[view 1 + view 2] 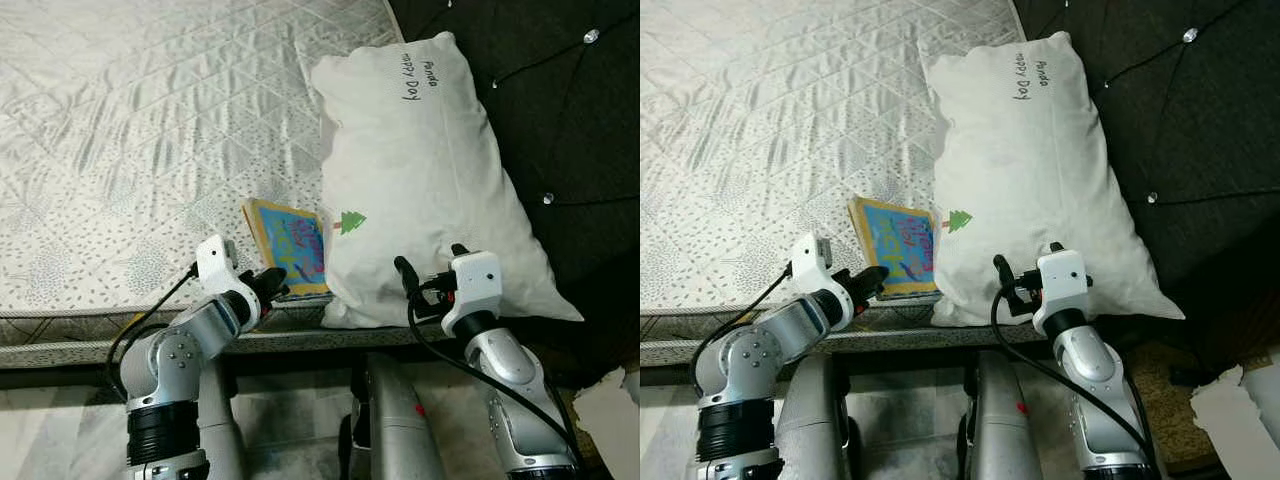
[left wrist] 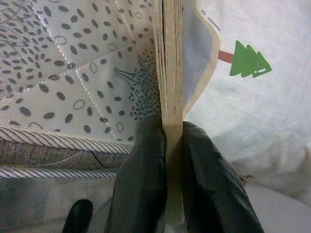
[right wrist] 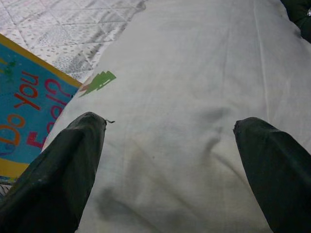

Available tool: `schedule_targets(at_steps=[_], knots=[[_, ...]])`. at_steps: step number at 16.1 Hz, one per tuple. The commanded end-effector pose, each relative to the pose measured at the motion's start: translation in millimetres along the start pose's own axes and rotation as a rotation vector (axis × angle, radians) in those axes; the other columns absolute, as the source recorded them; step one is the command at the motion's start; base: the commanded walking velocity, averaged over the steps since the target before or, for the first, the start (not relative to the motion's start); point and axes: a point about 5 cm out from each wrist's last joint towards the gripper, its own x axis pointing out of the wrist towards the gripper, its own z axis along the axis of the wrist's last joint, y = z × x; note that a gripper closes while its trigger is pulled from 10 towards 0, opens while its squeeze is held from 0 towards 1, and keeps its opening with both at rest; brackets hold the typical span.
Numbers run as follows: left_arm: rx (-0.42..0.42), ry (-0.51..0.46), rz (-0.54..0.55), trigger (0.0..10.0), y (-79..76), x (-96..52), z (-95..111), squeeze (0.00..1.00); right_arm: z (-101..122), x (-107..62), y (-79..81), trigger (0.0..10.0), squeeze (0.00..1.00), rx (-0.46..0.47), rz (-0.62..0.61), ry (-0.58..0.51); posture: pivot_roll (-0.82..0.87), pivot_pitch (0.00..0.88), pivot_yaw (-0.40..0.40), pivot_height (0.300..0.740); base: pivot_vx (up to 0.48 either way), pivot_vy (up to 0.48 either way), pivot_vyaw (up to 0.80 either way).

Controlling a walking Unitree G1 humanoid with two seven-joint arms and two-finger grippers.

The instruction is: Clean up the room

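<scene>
Fingers of the left gripper [image 2: 172,170] pinch the book [image 1: 290,245] by its near edge at the mattress's [image 1: 120,150] front edge — likely to draw it from under the pillow [image 1: 420,170]. Right gripper [image 3: 170,145] hovers spread wide over the pillow's near end — holding nothing.

A white pillow [image 1: 425,180] at the right of the frame carries handwritten words near its top edge, reading "Happy Day" and "Panda". In the right wrist view, the blue cover of a book [image 3: 26,119] at the left edge shows red lettering: "Do You Feel?".
</scene>
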Motion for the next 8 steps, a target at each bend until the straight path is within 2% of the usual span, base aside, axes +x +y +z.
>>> schedule_targets(at_steps=[1,2,3,8], knots=[[-0.008,0.005,-0.026,10.0,-5.3,-2.0,-2,0.00,-3,-1.2,-4.0,10.0,0.00,-0.006,-0.006,0.014,-0.01,0.148,-0.090,0.586,0.000,0.000,0.00],[-0.012,0.004,-0.014,10.0,-0.5,-3.2,-1,0.01,-3,-0.9,-4.3,10.0,0.00,-0.007,-0.006,0.014,-0.01,0.148,-0.090,0.586,0.000,0.000,0.00],[-0.012,0.001,-0.006,10.0,2.4,-3.5,0,1.00,-3,-0.7,-4.5,10.0,0.00,-0.007,-0.005,0.014,-0.01,0.149,-0.092,0.586,0.000,0.000,0.00],[-0.005,-0.065,0.088,10.0,30.7,-3.3,24,1.00,-3,0.0,-5.4,10.0,0.00,-0.012,-0.005,0.013,-0.02,0.152,-0.097,0.586,0.000,0.000,0.00]])
